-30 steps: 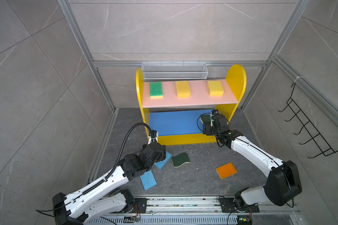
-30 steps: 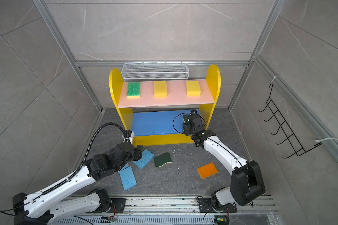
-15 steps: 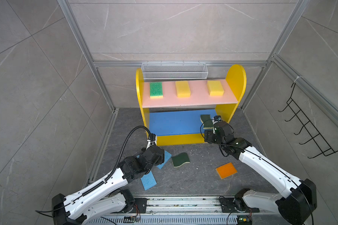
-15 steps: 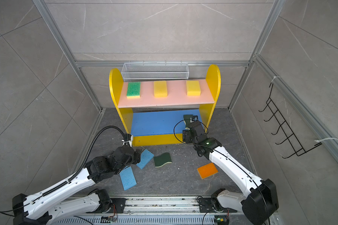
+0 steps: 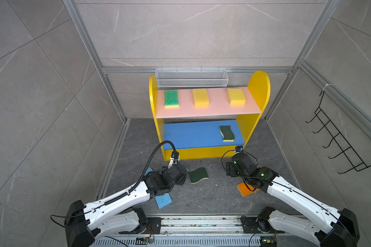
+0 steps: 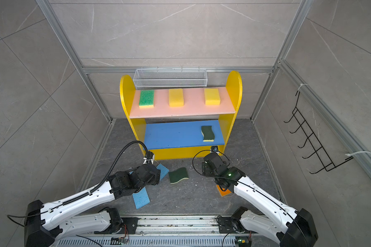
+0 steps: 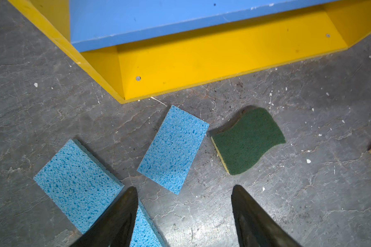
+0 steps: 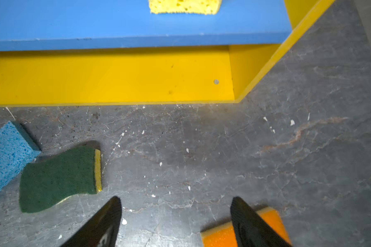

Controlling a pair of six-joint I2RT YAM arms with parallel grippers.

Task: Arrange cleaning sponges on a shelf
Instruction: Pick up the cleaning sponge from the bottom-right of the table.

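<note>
The left gripper point(image 7: 183, 190) gapes empty above a thin light-blue rectangular sponge point(image 7: 77, 177). The right gripper point(image 8: 176, 200), open wider and empty, hangs by an orange-topped sponge point(image 8: 219, 237).

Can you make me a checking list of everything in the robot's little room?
Surface: dark grey stone-look floor.
Job's things: shelf; pink board holds green-topped sponge and two yellow sponges; blue board holds one wavy dark-green sponge. On the floor: three blue sponges, second wavy sponge, orange sponge partly under right arm.
Clutter: white crumbs only.
Grippers: left gripper and right gripper open, empty, above the floor.
Cables: black hose loops over left arm; thin wire loops at right wrist.
Surroundings: wire basket behind shelf; black hook rack on side wall.
</note>
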